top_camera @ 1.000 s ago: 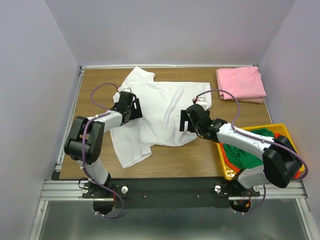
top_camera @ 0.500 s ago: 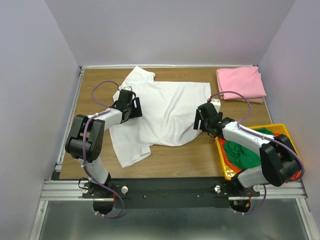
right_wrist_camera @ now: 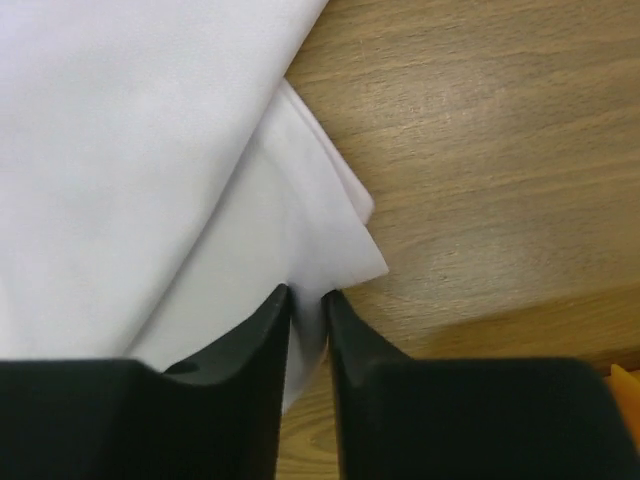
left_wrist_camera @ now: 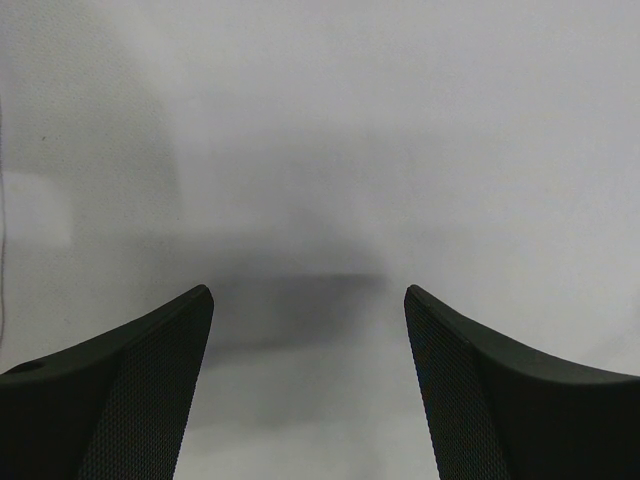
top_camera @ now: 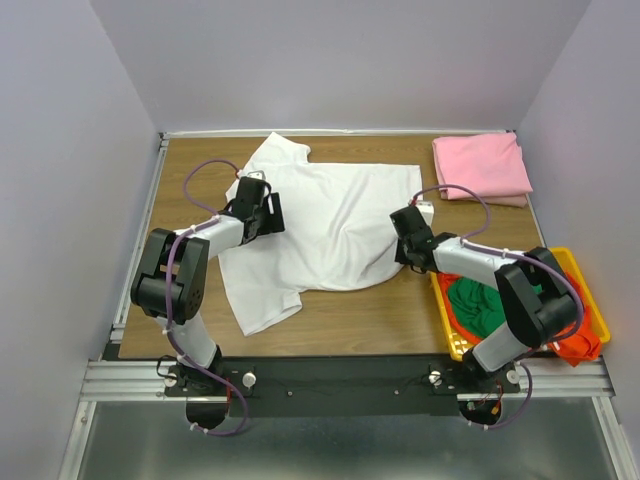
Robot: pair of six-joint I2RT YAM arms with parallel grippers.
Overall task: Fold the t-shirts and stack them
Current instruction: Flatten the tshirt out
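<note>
The white t-shirt (top_camera: 330, 225) lies spread and rumpled across the middle of the table. My right gripper (top_camera: 408, 225) sits at the shirt's right edge. In the right wrist view this gripper (right_wrist_camera: 307, 295) is shut on a corner fold of the white t-shirt (right_wrist_camera: 150, 150), with cloth pinched between the fingers. My left gripper (top_camera: 262, 210) rests over the shirt's left shoulder area. In the left wrist view it (left_wrist_camera: 308, 300) stands open just above plain white cloth (left_wrist_camera: 320, 150). A folded pink t-shirt (top_camera: 482, 167) lies at the far right corner.
A yellow basket (top_camera: 572, 256) at the near right holds a green shirt (top_camera: 480, 305) and an orange one (top_camera: 572, 345). Bare wooden table (right_wrist_camera: 480, 150) shows right of the pinched corner. Grey walls close in on three sides of the table.
My right gripper slid rightwards to the white shirt's right edge and closed on the cloth there. The left arm stayed where it was, still open.
</note>
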